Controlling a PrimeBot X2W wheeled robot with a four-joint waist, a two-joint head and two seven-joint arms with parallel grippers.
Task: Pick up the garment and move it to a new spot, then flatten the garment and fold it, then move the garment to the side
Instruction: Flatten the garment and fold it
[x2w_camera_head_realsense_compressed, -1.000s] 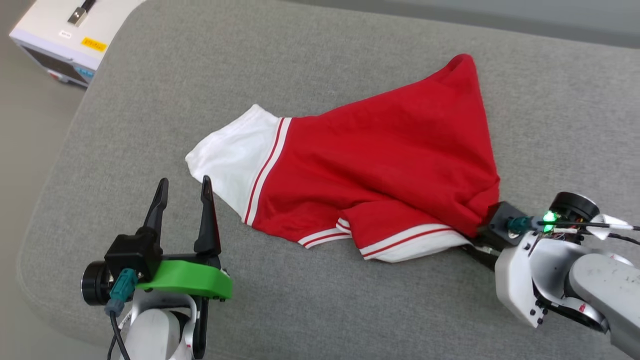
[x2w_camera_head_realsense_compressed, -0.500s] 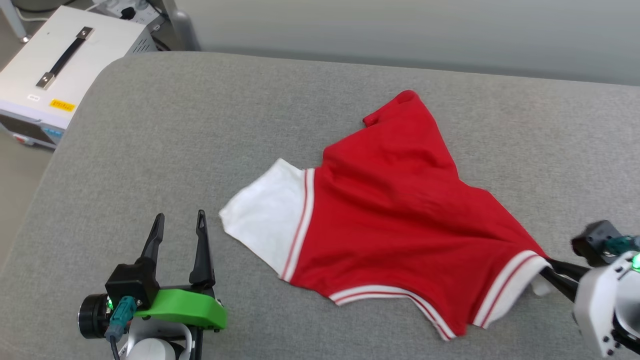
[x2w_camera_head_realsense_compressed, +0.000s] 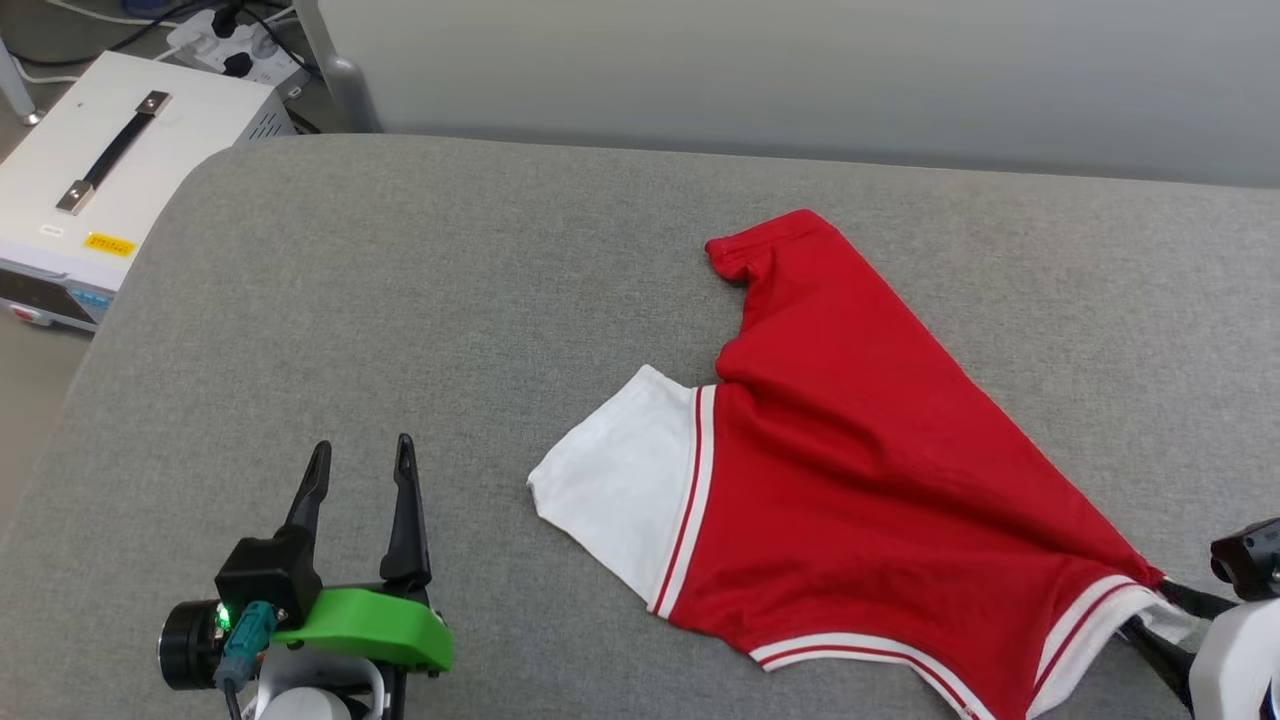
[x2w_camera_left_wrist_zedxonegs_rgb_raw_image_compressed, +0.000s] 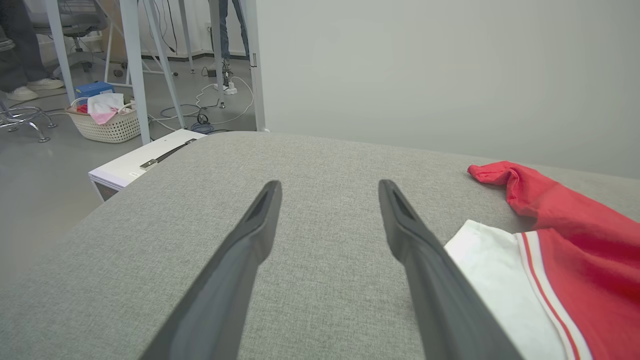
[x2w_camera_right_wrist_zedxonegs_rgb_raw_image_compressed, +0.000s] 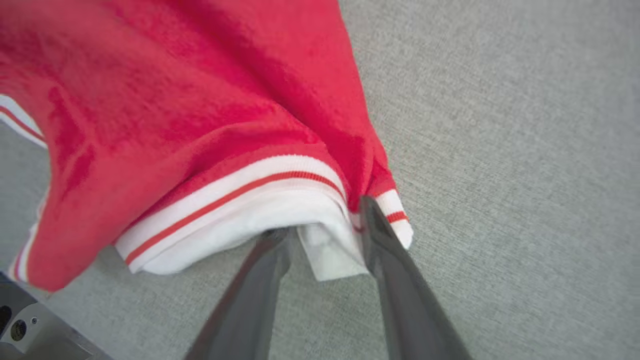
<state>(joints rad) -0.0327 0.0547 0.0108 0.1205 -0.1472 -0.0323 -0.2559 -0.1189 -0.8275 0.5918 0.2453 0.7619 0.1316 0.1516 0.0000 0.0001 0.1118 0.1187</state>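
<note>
The garment (x2w_camera_head_realsense_compressed: 850, 480), red with a white sleeve and red-white striped trim, lies spread on the grey cushion (x2w_camera_head_realsense_compressed: 400, 300), reaching from the middle to the near right edge. My right gripper (x2w_camera_head_realsense_compressed: 1150, 612) is at its near right corner. In the right wrist view the right gripper (x2w_camera_right_wrist_zedxonegs_rgb_raw_image_compressed: 322, 217) has its jaws apart, with the garment's (x2w_camera_right_wrist_zedxonegs_rgb_raw_image_compressed: 200, 100) white striped hem lying loosely between the fingertips. My left gripper (x2w_camera_head_realsense_compressed: 362, 445) stands open over bare cushion, left of the white sleeve. The left wrist view has the left gripper (x2w_camera_left_wrist_zedxonegs_rgb_raw_image_compressed: 329, 185) empty and the garment (x2w_camera_left_wrist_zedxonegs_rgb_raw_image_compressed: 575, 250) to its right.
A white box with a black handle (x2w_camera_head_realsense_compressed: 100, 190) stands on the floor off the cushion's far left corner, with a power strip (x2w_camera_head_realsense_compressed: 230, 45) behind it. A pale wall runs along the back. Table legs, a laundry basket (x2w_camera_left_wrist_zedxonegs_rgb_raw_image_compressed: 107, 117) and a person's legs (x2w_camera_left_wrist_zedxonegs_rgb_raw_image_compressed: 15, 50) are far left.
The head camera has tilted up. My right gripper dragged the garment's hem toward the near right, stretching the cloth, and its jaws have now come apart. The left gripper stayed put.
</note>
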